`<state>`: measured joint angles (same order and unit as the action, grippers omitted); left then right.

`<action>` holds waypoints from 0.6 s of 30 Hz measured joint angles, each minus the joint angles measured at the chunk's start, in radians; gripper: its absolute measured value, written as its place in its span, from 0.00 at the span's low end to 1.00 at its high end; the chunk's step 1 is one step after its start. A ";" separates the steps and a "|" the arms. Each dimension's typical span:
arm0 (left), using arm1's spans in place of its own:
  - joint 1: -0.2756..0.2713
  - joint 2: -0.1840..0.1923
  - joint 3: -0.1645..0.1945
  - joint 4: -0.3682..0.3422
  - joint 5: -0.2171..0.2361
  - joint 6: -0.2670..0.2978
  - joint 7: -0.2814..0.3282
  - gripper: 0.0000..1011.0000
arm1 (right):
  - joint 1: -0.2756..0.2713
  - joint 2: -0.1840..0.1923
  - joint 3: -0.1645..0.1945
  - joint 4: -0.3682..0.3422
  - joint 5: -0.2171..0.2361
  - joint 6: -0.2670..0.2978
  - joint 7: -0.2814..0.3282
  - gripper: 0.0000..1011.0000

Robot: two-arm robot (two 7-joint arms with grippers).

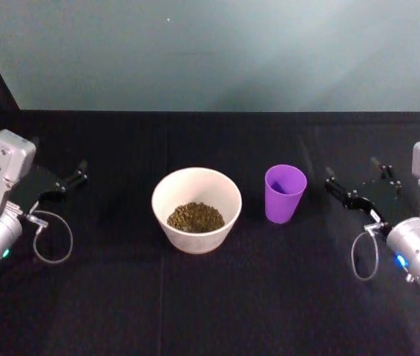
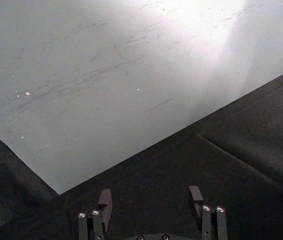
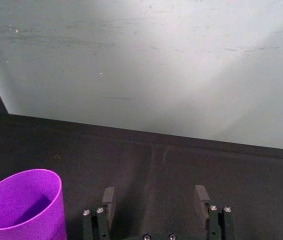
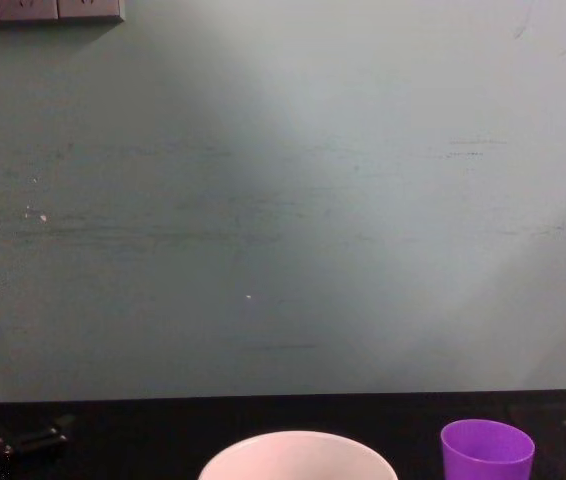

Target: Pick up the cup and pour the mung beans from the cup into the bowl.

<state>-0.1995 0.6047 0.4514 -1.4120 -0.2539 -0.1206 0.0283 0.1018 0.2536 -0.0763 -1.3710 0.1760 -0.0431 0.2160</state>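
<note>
Beans point(image 1: 195, 216) already sit in the bowl point(image 1: 164, 194), so pouring looks done. Cup point(image 1: 284, 194) stands upright just right of it. Right gripper point(image 1: 362, 183) is spread open, empty, beside the cup; left gripper point(image 1: 67, 180) open too, parked far left. I'd just back off clean without bumping the cup.

Both arms are silver-grey metal. Each ends in black fingers point(image 1: 74, 178) with small silver screws point(image 3: 213, 208). A thin grey cable point(image 1: 50, 239) loops at each wrist.

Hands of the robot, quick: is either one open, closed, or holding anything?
Left hand: open, holding nothing, at the table's left.
Right hand: open, holding nothing, just right of the cup.
</note>
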 joint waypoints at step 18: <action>0.000 0.000 0.000 0.000 0.000 0.000 0.000 0.99 | 0.001 0.001 -0.002 -0.004 -0.001 0.000 0.000 0.99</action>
<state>-0.1995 0.6047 0.4514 -1.4120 -0.2539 -0.1205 0.0283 0.1030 0.2541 -0.0784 -1.3754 0.1754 -0.0427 0.2164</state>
